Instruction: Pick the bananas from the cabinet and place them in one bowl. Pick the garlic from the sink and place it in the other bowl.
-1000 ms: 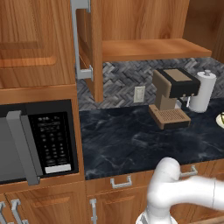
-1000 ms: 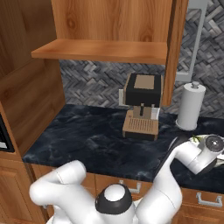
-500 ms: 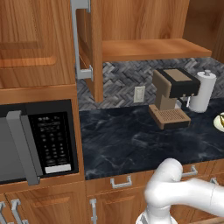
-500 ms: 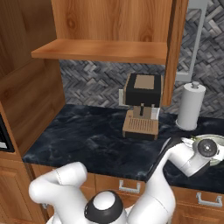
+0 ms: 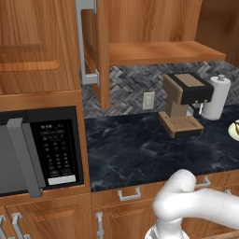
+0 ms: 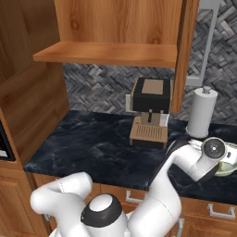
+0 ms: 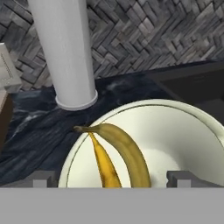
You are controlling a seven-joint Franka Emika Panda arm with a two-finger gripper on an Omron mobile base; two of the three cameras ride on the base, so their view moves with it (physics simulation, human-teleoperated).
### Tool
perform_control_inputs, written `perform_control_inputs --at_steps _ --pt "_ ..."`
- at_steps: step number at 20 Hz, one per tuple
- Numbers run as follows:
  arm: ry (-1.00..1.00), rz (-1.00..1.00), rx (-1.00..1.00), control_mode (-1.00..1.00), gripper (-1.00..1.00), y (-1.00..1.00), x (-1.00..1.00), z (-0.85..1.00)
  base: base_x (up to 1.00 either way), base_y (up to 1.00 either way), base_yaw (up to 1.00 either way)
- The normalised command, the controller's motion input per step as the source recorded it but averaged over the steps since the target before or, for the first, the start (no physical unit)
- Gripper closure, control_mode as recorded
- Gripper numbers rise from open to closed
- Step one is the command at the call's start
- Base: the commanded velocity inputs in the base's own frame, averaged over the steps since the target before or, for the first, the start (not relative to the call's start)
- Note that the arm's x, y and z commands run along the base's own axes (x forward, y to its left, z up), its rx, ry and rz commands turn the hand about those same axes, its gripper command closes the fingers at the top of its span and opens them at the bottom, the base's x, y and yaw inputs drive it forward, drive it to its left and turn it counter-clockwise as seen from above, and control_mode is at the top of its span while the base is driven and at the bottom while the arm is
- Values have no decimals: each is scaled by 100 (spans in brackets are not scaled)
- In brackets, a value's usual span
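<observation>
Above the cream bowl, tool spread wide, seemingly higher than before, bananas inside.

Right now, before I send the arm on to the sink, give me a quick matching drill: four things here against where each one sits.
1. bananas
2. paper towel roll
3. coffee machine
4. microwave

A. under the open cabinet shelf, on the counter
B. built in left of the counter
C. in the cream bowl
D. upright, just behind the bowl

Pairs: 1-C, 2-D, 3-A, 4-B
</observation>
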Motion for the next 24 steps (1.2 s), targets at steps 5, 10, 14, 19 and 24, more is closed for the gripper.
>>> perform_control_inputs --at_steps 5,10,14,19,24 --pt "-11 0 -2 -100 -100 31 -30 2 0 0 0" --pt "-7 0 0 -100 -100 55 -15 17 0 0 0" --pt "0 0 -1 -100 -100 54 -26 21 0 0 0" --pt "4 0 0 -100 -100 49 -32 13 0 0 0" --pt "10 0 0 -100 -100 51 -39 17 0 0 0"
